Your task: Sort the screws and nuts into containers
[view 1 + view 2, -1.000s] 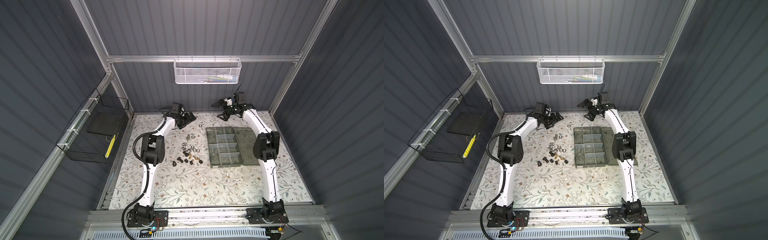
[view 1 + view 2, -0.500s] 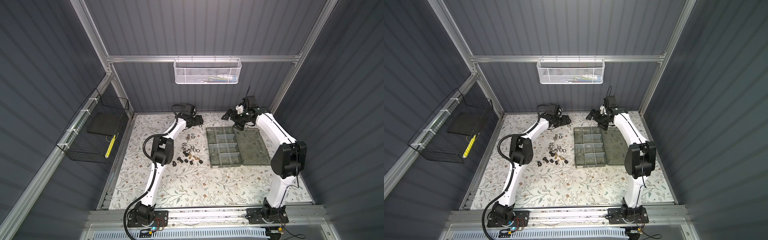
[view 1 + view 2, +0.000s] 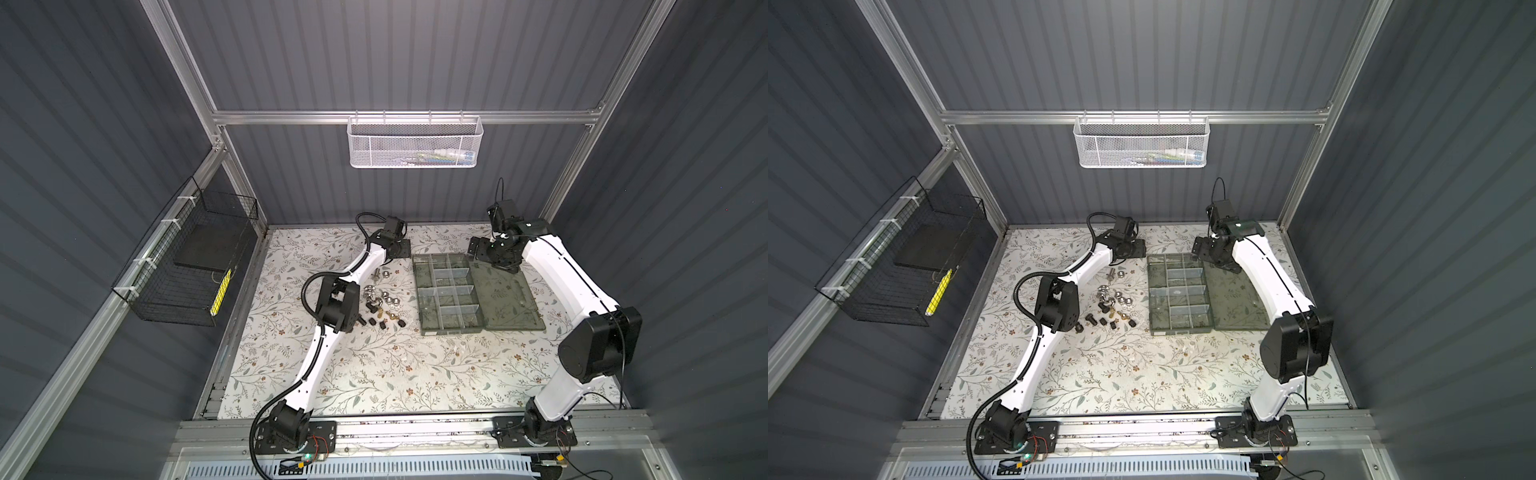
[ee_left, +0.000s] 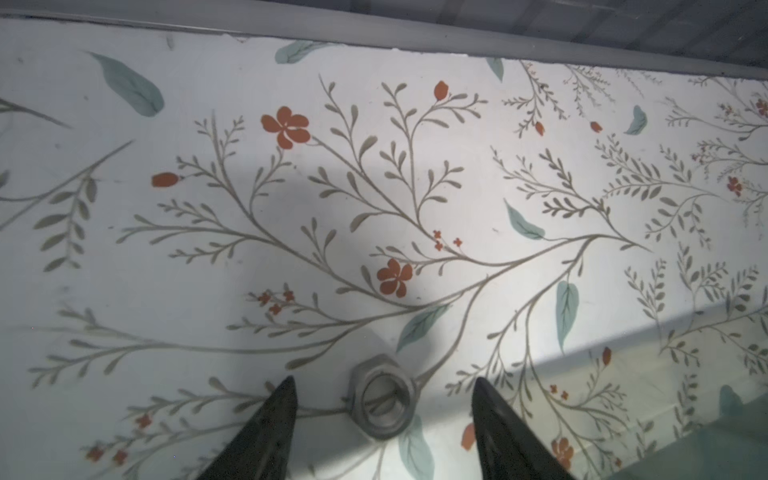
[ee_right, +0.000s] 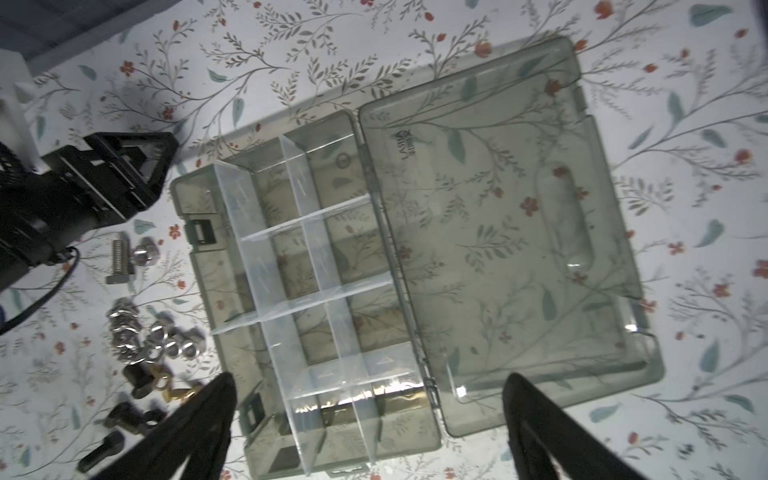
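Note:
The screws and nuts (image 3: 380, 303) (image 3: 1115, 305) lie in a loose pile of silver, black and brass pieces left of the smoky organiser box (image 3: 451, 330) (image 3: 1181, 330). The box is open, its containers (image 5: 291, 257) split by clear dividers. My left gripper (image 4: 383, 379) (image 3: 401, 251) is low on the mat by the box's far left corner. It is open, with a silver hex nut (image 4: 384, 401) lying between its fingers (image 4: 274, 419), clear of both. My right gripper (image 5: 370, 374) (image 3: 478, 249) hangs open over the box's far end, holding nothing.
The box's hinged lid (image 3: 507, 299) lies flat to the right of the compartments. A long silver bolt (image 5: 118, 257) with a nut beside it lies apart from the pile, near the left gripper. A white mesh basket (image 3: 413, 143) and a black wire basket (image 3: 187, 274) hang on the walls.
The left gripper slid right along the back of the mat and its jaws narrowed. The right gripper came forward from the back wall to the box's far end, its elbow swinging out right.

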Action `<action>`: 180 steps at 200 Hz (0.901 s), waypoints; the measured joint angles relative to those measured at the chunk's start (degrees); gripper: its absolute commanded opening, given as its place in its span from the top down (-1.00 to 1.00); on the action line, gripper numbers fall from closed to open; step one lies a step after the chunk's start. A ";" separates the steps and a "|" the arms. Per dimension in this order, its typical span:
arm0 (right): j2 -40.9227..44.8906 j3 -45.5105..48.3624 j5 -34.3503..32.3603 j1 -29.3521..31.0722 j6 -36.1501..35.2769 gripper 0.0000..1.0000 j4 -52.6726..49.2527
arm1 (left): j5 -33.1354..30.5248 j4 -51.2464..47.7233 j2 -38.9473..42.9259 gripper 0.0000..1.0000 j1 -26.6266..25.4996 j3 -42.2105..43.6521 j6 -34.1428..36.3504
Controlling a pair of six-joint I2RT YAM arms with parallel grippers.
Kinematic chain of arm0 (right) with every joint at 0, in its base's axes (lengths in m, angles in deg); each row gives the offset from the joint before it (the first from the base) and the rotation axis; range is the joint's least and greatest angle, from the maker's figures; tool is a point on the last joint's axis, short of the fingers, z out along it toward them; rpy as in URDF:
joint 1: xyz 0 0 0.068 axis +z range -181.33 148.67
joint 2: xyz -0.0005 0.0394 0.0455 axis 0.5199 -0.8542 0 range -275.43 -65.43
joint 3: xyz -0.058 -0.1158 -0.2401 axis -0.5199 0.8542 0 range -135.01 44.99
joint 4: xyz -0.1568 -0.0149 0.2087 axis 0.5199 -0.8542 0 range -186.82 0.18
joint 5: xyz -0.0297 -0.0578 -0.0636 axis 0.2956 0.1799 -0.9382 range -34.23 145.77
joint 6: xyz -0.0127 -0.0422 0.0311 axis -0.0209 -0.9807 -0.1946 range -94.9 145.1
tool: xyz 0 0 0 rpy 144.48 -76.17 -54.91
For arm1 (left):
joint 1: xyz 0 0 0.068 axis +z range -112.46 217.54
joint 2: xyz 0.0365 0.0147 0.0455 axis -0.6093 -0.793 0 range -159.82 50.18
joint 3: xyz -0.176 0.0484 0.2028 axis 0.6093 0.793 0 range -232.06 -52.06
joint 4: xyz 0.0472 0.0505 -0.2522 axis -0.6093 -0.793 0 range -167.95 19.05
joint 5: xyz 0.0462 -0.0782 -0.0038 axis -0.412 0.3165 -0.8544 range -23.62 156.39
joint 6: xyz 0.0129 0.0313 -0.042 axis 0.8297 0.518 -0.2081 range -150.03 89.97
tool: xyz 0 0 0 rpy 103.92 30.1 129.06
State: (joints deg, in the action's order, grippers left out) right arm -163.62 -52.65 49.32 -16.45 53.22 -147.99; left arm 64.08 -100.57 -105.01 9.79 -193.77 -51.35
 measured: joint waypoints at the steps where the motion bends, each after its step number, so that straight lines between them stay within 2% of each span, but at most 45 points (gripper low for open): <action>1: 0.04 0.00 -0.17 0.02 -0.07 -0.98 -0.04 | -0.13 -0.04 0.00 -0.27 -0.04 0.00 0.07; 40: 0.98 0.00 -5.27 0.94 -1.81 -0.98 -1.77 | -2.71 -1.22 0.00 -0.03 -0.79 0.00 2.82; 76: 1.01 -0.07 -7.04 0.92 -3.50 -0.98 -1.92 | -4.85 -1.51 -0.26 0.10 -1.33 -0.11 5.29; 123: 1.01 -0.63 -7.02 0.42 -4.83 -0.98 -2.27 | -5.88 -1.07 -1.22 0.12 -2.49 -1.29 7.08; 180: 1.29 0.26 -6.60 -1.62 -4.76 -0.99 -2.34 | -5.81 -0.07 -1.81 0.37 -2.71 -1.81 8.15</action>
State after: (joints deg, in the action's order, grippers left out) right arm -162.33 -52.39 42.71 -18.07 48.45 -150.33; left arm 58.27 -100.64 -106.83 7.08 -195.59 -43.20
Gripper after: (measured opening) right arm 0.991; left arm 0.333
